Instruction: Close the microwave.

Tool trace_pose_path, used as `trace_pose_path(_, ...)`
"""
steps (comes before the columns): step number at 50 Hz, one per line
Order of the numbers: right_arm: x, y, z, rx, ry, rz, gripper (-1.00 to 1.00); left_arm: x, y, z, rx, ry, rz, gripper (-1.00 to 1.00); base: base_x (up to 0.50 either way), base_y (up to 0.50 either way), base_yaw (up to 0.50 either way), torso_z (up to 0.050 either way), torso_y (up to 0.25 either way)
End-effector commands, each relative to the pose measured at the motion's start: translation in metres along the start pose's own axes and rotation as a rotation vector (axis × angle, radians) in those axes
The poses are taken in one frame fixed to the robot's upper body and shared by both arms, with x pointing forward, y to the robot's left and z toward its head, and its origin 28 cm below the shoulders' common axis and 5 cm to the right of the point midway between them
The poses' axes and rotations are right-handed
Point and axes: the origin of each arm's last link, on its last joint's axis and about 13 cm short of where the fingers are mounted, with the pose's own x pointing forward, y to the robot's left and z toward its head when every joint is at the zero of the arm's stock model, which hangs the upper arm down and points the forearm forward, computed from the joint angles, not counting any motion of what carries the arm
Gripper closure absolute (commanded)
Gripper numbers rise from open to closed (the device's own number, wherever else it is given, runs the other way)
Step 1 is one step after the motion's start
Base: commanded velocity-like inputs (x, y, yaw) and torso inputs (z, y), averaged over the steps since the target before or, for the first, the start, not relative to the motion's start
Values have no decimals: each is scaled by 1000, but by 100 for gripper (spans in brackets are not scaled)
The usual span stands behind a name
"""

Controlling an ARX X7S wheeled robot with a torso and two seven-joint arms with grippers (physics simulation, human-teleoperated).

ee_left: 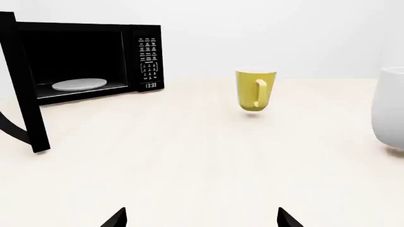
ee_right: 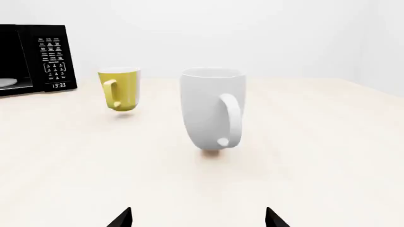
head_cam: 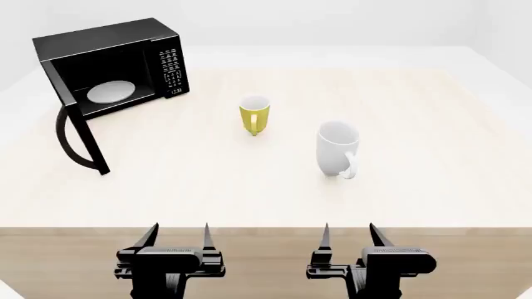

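Swung wide, the big black box-shaped microwave (head_cam: 116, 62) door (head_cam: 75, 128) awaits pushing; left gripper (head_cam: 177, 240) and right gripper (head_cam: 349, 238) are held released, empty.

We see a broad table (head_cam: 415, 199) with a pale cream top filling most of the head view, its near edge running across the lower part of the frame. Below that edge a band of light brown wood front (head_cam: 266, 261) shows along the bottom. Behind the table, across the upper part of each frame, stands a plain white wall (ee_right: 252, 33), bare and evenly lit. Light is soft and diffuse, with only faint shadows on the tabletop.
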Motion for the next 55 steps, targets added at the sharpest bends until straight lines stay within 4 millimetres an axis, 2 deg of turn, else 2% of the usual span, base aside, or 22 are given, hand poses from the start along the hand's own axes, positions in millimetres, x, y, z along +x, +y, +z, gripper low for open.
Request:
trace_pose_path(1, 1, 0, 0, 7, 0, 4, -100, 0, 1, 1, 3, -2, 5, -100, 0, 0, 0, 0, 0)
trace_pose_path(13, 4, 1, -4, 24, 24, 10, -100, -1, 1, -1, 21, 0, 5, -100, 0, 0, 0, 0, 0)
trace_pose_path(21, 1, 3, 3, 18, 17, 17, -100, -4, 1, 4, 31, -4, 4, -100, 0, 0, 0, 0, 0)
trace_pose_path(22, 1, 4, 9, 12, 3, 23, -100, -5, 3, 14, 34, -19, 10, -100, 0, 0, 0, 0, 0)
trace_pose_path(26, 1, 6, 15, 12, -6, 30, -100, -7, 3, 22, 30, -28, 9, -100, 0, 0, 0, 0, 0)
trace_pose_path(27, -6, 10, 31, -50, 12, 44, -100, -16, 13, 38, 12, -10, 33, -100, 0, 0, 0, 0, 0)
trace_pose_path(28, -9, 12, 59, -39, -91, 51, -100, -19, 10, 68, 4, -145, 19, -100, 0, 0, 0, 0, 0)
trace_pose_path(29, -10, 12, 67, -36, -128, 53, -100, -19, 10, 68, 4, -145, 20, -100, 0, 0, 0, 0, 0)
trace_pose_path(55, -11, 16, 83, -51, -164, 59, -100, -23, 11, 78, -3, -174, 16, -100, 0, 0, 0, 0, 0)
